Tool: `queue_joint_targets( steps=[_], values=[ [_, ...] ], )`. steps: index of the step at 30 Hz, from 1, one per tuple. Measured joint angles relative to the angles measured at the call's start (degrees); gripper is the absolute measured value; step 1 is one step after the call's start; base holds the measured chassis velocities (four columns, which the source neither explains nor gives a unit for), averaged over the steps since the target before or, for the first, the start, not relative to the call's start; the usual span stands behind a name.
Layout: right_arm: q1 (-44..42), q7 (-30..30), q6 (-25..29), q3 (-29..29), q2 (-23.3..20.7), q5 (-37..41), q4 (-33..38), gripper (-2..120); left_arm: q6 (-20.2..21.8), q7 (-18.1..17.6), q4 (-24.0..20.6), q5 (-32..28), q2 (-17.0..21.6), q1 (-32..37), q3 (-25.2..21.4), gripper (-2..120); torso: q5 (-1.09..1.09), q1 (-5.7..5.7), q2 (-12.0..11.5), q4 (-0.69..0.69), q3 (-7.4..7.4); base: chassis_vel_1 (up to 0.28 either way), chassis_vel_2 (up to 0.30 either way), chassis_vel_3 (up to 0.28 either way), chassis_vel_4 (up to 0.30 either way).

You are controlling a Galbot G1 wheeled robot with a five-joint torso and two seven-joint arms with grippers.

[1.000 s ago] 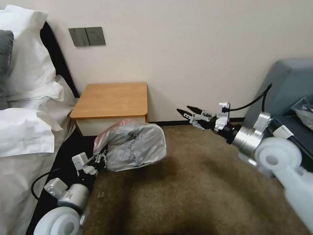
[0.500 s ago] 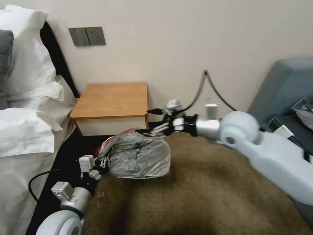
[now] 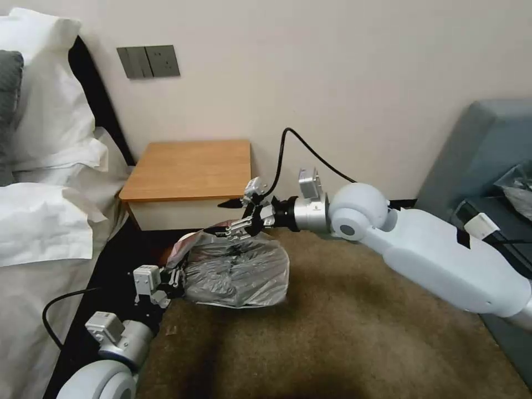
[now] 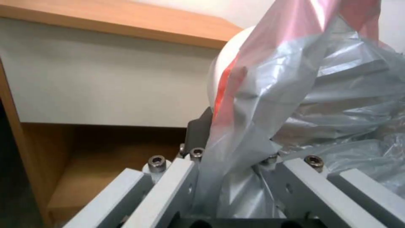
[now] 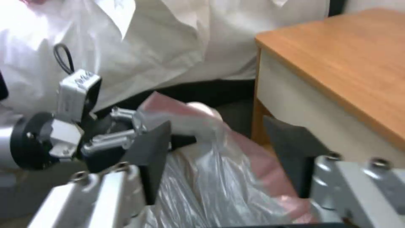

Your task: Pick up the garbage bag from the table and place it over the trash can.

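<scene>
Right now the crinkled, translucent silvery-grey plastic garbage bag with the pink rim is off the small orange-brown wooden nightstand table and hanging low in front of its white drawer front, just above the brown carpet. So the pick-up looks done. The left gripper sits below the nightstand, on the side nearest the white bedding, and its fingers are pinched on a bunched fold of the bag; the left wrist view shows plastic running straight down between them. The right gripper reaches in across the nightstand's front, jaws spread apart, hovering at the bag's upper pink edge just below the drawer front. From the right wrist view its dark fingertips straddle the pink rim without closing on it. My read: the job is past its middle, with the mouth of the bag yet to be pulled over the last of the bin's rim. I can spot only a bare bit of the bin itself, so the draping over it is mostly done.
</scene>
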Motion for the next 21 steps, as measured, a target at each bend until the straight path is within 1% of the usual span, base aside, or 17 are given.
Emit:
queue_joint_targets(
  steps=[1,2,3,4,6,7,9,10,11,12,14,18,19,20,21],
  values=[
    [0.0,0.0,0.0,0.0,0.0,0.0,0.0,56,0.0,0.0,0.0,0.0,0.0,0.0,0.0,7,0.0,0.0,0.0,0.0,0.0,0.0,0.0,0.0,0.0],
    [0.22,-0.28,-0.05,-0.21,0.17,-0.11,-0.61,49,-0.09,0.13,-0.14,0.19,-0.04,0.03,0.01,7,0.0,0.0,0.0,0.0,0.0,0.0,0.0,0.0,0.0],
    [0.35,-0.45,-0.1,-0.29,0.26,-0.15,-0.91,47,-0.12,0.23,-0.2,0.25,-0.05,0.08,0.01,7,0.01,0.0,0.0,0.0,0.0,0.0,0.0,0.0,0.0],
    [0.35,-0.45,-0.1,-0.29,0.26,-0.15,-0.91,47,-0.12,0.23,-0.2,0.25,-0.05,0.08,0.01,7,0.01,0.0,0.0,0.0,0.0,0.0,0.0,0.0,0.0],
    [0.95,-1.22,-0.2,-0.8,0.29,-0.56,-1.8,37,-0.13,0.66,-0.49,0.34,-0.07,0.34,-0.04,7,0.01,0.0,0.0,0.0,0.0,0.0,0.0,0.0,0.0],
    [0.95,-1.22,-0.2,-0.8,0.29,-0.56,-1.8,37,-0.13,0.66,-0.49,0.34,-0.07,0.34,-0.04,7,0.01,0.0,0.0,0.0,0.0,0.0,0.0,0.0,0.0],
    [1.36,-1.84,-0.2,-1.22,0.29,-0.75,-2.23,31,-0.19,0.91,-0.72,0.34,-0.11,0.54,-0.11,7,0.01,0.0,0.0,0.0,0.0,0.0,0.0,0.0,0.0],
    [1.36,-1.84,-0.2,-1.22,0.29,-0.75,-2.23,31,-0.19,0.91,-0.72,0.34,-0.11,0.54,-0.11,7,0.01,0.0,0.0,0.0,0.0,0.0,0.0,0.0,0.0],
    [1.44,-2.01,-0.2,-1.37,0.34,-0.8,-2.34,25,-0.24,1.05,-0.79,0.34,-0.14,0.62,-0.12,7,0.0,0.0,0.0,0.0,0.0,0.0,0.0,0.0,0.0],
    [1.51,-2.22,-0.15,-1.56,0.45,-1.13,-2.4,21,-0.25,1.14,-0.83,0.3,-0.18,0.65,-0.12,7,0.0,0.0,0.0,0.0,0.0,0.0,0.0,0.0,0.0],
    [1.52,-2.41,-0.05,-1.69,0.49,-1.42,-2.47,20,-0.26,1.19,-0.85,0.27,-0.18,0.65,-0.12,7,0.01,0.0,0.0,0.0,0.0,0.0,0.0,0.0,0.0],
    [1.56,-2.72,0.45,-1.98,0.98,-1.9,-2.65,6,-0.27,1.49,-0.88,0.22,-0.26,0.63,-0.07,7,0.01,0.0,0.0,0.0,0.0,0.0,0.0,0.0,0.0],
    [1.56,-2.72,0.45,-1.98,0.98,-1.9,-2.65,6,-0.27,1.49,-0.88,0.22,-0.26,0.63,-0.07,7,0.01,0.0,0.0,0.0,0.0,0.0,0.0,0.0,0.0],
    [1.56,-2.72,0.5,-1.99,1.1,-1.9,-2.65,1,-0.28,1.53,-0.88,0.22,-0.3,0.63,-0.04,7,0.01,0.0,0.0,0.01,0.0,0.0,0.0,0.0,0.0],
    [1.56,-2.59,0.57,-1.99,1.27,-1.91,-2.66,0,-0.28,1.6,-0.88,0.23,-0.34,0.67,0.01,7,0.0,0.0,0.0,0.0,0.0,0.0,0.0,0.0,0.0]
  ],
)
